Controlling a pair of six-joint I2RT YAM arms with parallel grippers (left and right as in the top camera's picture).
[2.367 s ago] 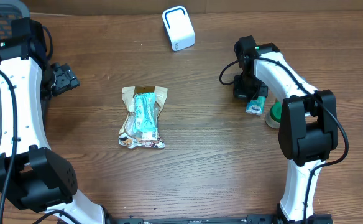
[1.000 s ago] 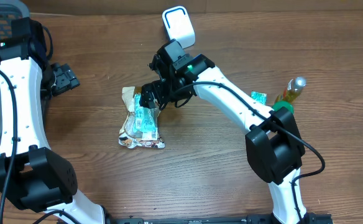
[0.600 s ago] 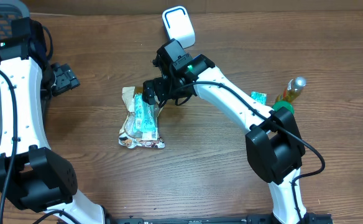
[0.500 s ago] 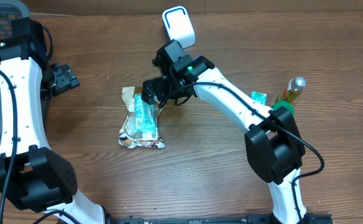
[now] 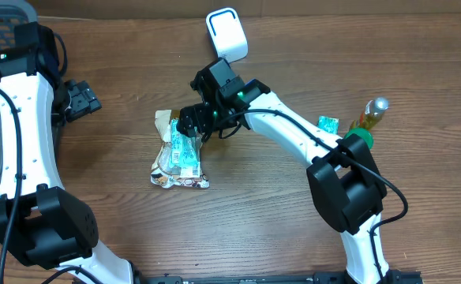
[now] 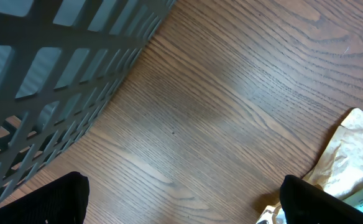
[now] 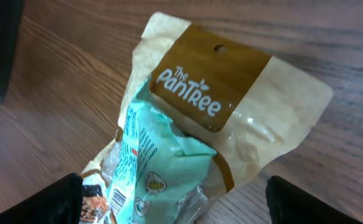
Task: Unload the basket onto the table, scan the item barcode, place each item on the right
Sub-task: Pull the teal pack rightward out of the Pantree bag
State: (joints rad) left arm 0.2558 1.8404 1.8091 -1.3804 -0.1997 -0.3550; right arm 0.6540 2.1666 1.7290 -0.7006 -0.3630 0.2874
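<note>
Brown wood-grain table (image 5: pixel 262 229) carries all items. Grey plastic mesh basket (image 5: pixel 1 20) sits at the far left corner, partly cut off by the frame edge; the left wrist view shows its lattice wall close by. White-and-black left arm (image 5: pixel 21 118) stands along the left side, near the basket, with the left gripper (image 5: pixel 80 99) over bare wood to the left of the pouch and apart from it, its fingers (image 6: pixel 45 199) spread wide with nothing between them. White-and-black right arm (image 5: pixel 294 134) reaches from the right side across to the table centre. The right gripper (image 5: pixel 193 125) is positioned over the far end of the pouch, fingers set apart on either side of the packaging and gripping nothing; contact with the packaging cannot be confirmed. Tan paper pouch (image 7: pixel 256 118), with a brown header band printed "The PanTree" and a hang hole, lies flat at centre left. White rounded scanner box with blue rim (image 5: pixel 226 35) stands at the far centre edge, well apart from the pouch. Mint-green foil packet (image 7: pixel 156 155) lies on top of the pouch, running lengthwise along it. Yellow-green bottle with silver cap (image 5: pixel 370 114) stands at the right. Small teal wrapper (image 5: pixel 328 124) lies just beside the bottle, on its left.
</note>
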